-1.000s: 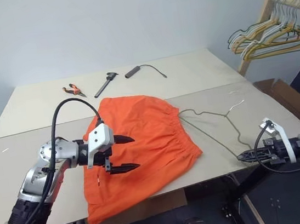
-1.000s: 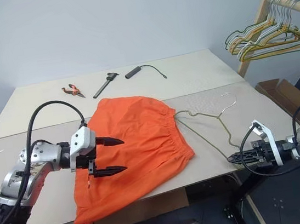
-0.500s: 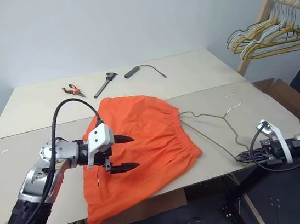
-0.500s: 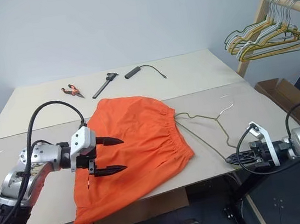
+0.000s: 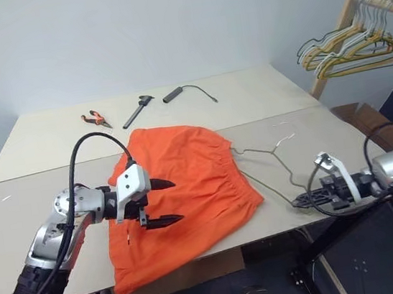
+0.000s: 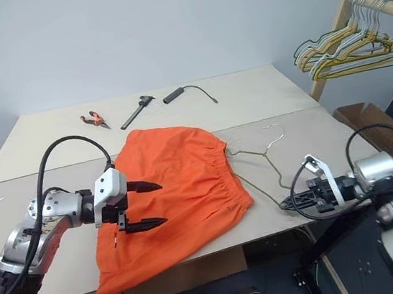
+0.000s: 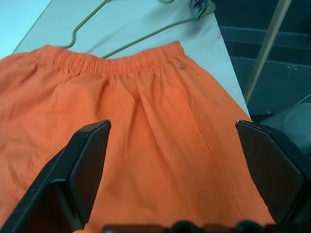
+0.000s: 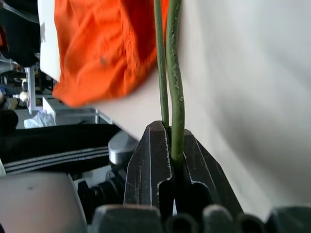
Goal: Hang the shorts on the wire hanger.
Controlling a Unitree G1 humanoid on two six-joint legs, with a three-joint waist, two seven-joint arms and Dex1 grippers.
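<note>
The orange shorts (image 5: 187, 184) lie flat on the pale table (image 5: 38, 211), waistband toward the right and one leg hanging over the front edge. My left gripper (image 5: 177, 200) hovers open just above their left part, its black fingers (image 7: 87, 160) spread over the fabric (image 7: 160, 126). The wire hanger (image 5: 259, 151) lies on the table right of the waistband, hook pointing to the back right. At the table's front right edge my right gripper (image 5: 296, 204) is shut on the hanger's near corner. Its wrist view shows the olive wire (image 8: 176, 107) pinched between the fingertips (image 8: 155, 141).
Orange-handled pliers (image 5: 96, 118), a black tool (image 5: 138, 110) and a black-handled cabled tool (image 5: 182, 91) lie at the table's back. A wooden rack with bunched hangers (image 5: 354, 50) stands far right, and a cardboard box (image 5: 367, 124) sits on the floor below it.
My right gripper has moved left along the table's front edge, pulling the hanger with it closer to the shorts. The left gripper has stayed where it was.
</note>
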